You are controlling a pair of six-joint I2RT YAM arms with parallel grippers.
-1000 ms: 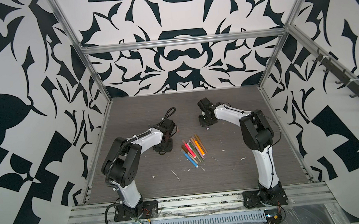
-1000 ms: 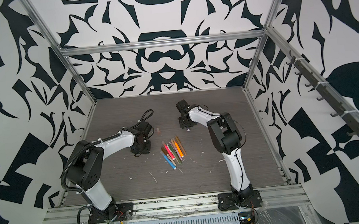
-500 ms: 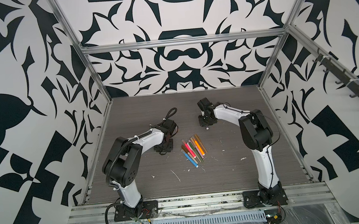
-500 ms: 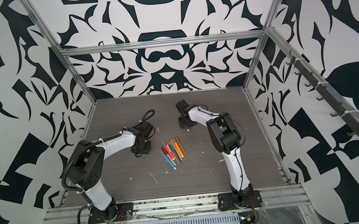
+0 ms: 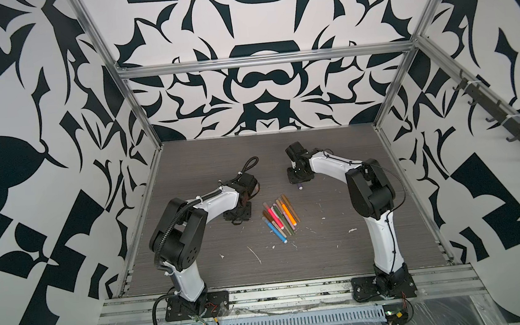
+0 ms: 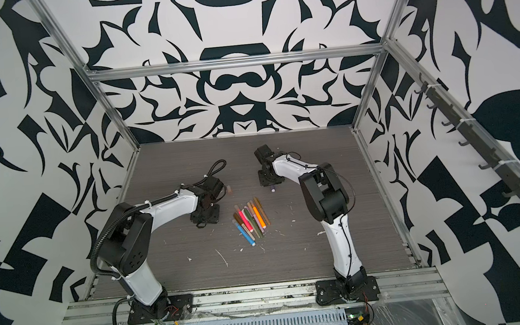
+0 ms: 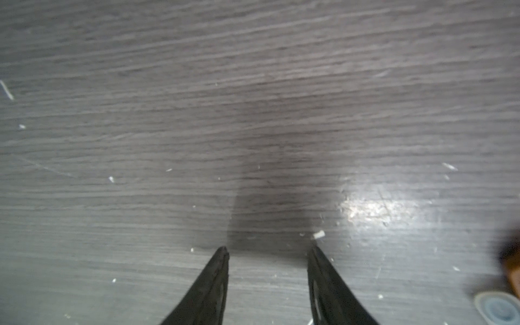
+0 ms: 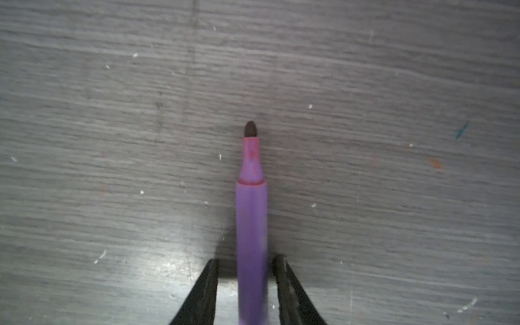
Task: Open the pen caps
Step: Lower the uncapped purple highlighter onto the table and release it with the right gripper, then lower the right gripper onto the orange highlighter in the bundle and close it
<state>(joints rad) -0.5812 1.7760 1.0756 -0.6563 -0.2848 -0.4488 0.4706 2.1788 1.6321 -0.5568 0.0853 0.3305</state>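
The purple pen (image 8: 251, 219) lies uncapped on the table, its dark tip bare. My right gripper (image 8: 247, 260) straddles the pen's barrel, open, with a small gap on each side. In both top views only the pen's end (image 5: 299, 186) (image 6: 273, 188) shows below the right gripper (image 5: 298, 179) (image 6: 268, 182). A bunch of several capped pens (image 5: 281, 217) (image 6: 252, 220) lies mid-table. My left gripper (image 7: 267, 250) (image 5: 235, 219) (image 6: 202, 222) is open over bare table, left of the bunch. A pale pen cap (image 6: 229, 190) lies beside the left wrist.
White flecks of debris (image 5: 255, 253) dot the grey wood-grain table (image 5: 325, 260). Patterned walls with metal frame posts (image 5: 139, 116) close in three sides. A blurred brown and pale round thing (image 7: 498, 308) sits at the edge of the left wrist view.
The right gripper's jaws have parted and let go of the purple pen. The left jaws have spread a little wider. Both arms have barely moved.
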